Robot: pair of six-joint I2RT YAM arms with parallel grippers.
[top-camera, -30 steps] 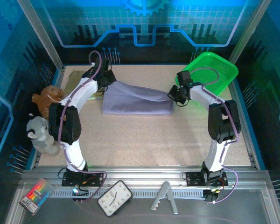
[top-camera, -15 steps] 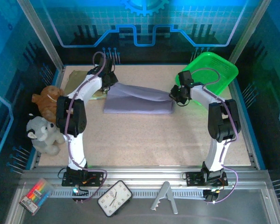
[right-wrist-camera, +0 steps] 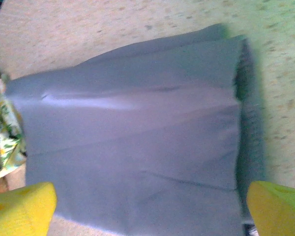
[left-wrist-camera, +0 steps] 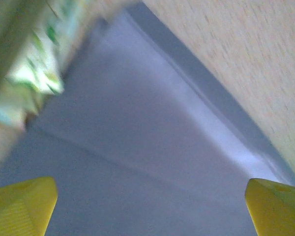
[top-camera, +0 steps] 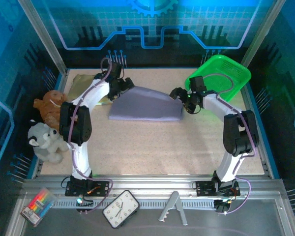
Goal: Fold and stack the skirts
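Well to the left of the lavender-grey skirt [top-camera: 147, 105], at the desk [top-camera: 152, 147] edge, a brown plush toy [top-camera: 48, 109] sits with a grey plush toy [top-camera: 43, 142] just on its near side. Closer to the skirt's far-left corner, an olive-khaki skirt [top-camera: 80, 81] lies flat at the back of the desk. A floral skirt [left-wrist-camera: 34, 64] lies against the lavender-grey skirt's left edge. In the right wrist view the floral skirt [right-wrist-camera: 2, 128] peeks out at that same edge.

The left hand [top-camera: 125, 83] hangs over the skirt's far-left corner. In its wrist view the left hand [left-wrist-camera: 148, 206] has its yellow fingertips [left-wrist-camera: 22, 206] spread wide apart, with smooth cloth [left-wrist-camera: 137, 147] below them. Whether they touch the cloth cannot be told.

The skirt itself lies folded in the back middle of the desk, wide along its near edge and narrower toward the back.

The right hand [top-camera: 177, 93] is at the skirt's far-right corner. From its wrist camera the right hand [right-wrist-camera: 150, 209] is also spread wide, with the skirt [right-wrist-camera: 132, 142] lying flat under it and a folded edge on the right side.

Right of the skirt and behind the right arm, a green basket [top-camera: 233, 69] sits at the desk's back corner.
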